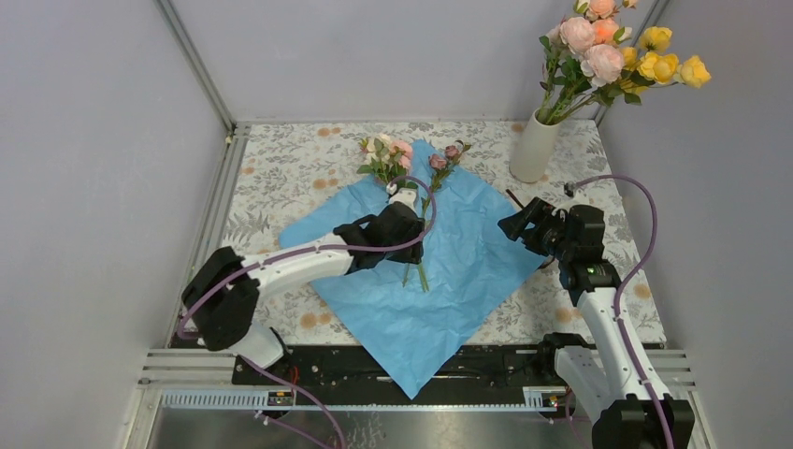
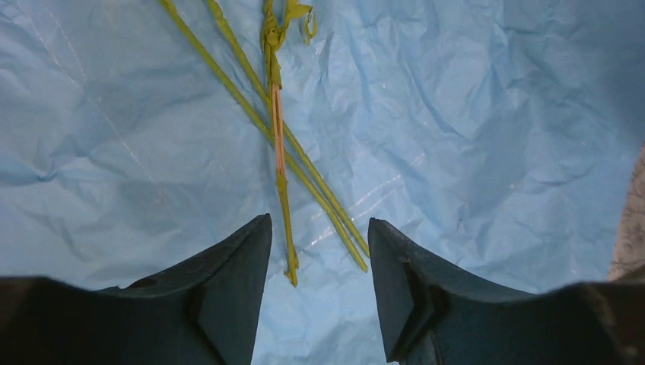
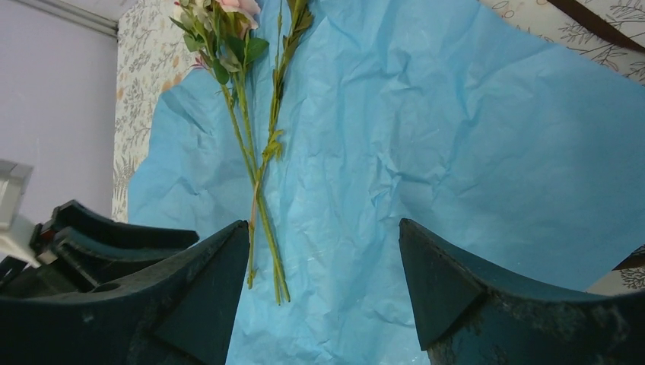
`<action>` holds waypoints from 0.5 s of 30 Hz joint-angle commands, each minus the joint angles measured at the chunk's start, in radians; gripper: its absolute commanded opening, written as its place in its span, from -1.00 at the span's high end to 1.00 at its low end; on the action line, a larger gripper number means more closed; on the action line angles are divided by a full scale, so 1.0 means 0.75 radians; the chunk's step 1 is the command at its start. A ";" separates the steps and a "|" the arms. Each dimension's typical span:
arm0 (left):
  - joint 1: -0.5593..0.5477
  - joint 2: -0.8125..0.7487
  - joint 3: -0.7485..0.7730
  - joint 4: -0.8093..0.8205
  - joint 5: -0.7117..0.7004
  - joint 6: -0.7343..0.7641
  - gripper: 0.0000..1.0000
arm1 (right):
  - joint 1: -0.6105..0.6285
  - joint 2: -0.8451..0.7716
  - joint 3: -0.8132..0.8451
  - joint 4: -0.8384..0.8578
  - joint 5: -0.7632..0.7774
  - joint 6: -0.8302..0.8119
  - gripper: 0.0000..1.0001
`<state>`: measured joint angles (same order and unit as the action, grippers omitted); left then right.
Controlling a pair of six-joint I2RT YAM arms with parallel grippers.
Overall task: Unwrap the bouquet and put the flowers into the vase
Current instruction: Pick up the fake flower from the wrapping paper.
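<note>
The bouquet's blue paper (image 1: 468, 253) lies spread flat on the table. Three flowers (image 1: 388, 159) rest on it, heads at the far side and thin green stems (image 2: 278, 137) running toward me. My left gripper (image 1: 404, 245) hovers over the stem ends. Its jaws stand apart with the stem tips between them (image 2: 320, 220), touching neither finger. My right gripper (image 1: 520, 224) is open and empty over the paper's right part (image 3: 324, 223), right of the stems (image 3: 251, 152). The beige vase (image 1: 533, 150) stands at the far right, holding several pink and yellow roses (image 1: 608, 51).
A dark brown ribbon (image 3: 589, 17) lies on the floral tablecloth (image 1: 281, 168) just beyond the paper's right edge, near the right gripper. Grey walls close in the table on three sides. The paper's near corner hangs over the front rail (image 1: 411, 379).
</note>
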<state>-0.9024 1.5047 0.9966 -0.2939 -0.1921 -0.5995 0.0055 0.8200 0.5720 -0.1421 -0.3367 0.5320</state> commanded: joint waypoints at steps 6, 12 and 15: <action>-0.009 0.191 0.073 0.032 -0.059 -0.008 -0.04 | 0.001 -0.004 -0.020 0.023 -0.077 0.007 -0.57; -0.010 0.251 0.053 0.061 -0.036 -0.010 0.07 | 0.001 0.022 -0.027 0.037 -0.086 0.014 -0.56; -0.011 0.284 0.062 0.064 -0.054 -0.005 0.15 | 0.001 0.023 -0.032 0.037 -0.089 0.012 -0.56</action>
<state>-0.9058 1.6924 1.0279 -0.2886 -0.2142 -0.6033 0.0055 0.8368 0.5560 -0.1410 -0.3771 0.5339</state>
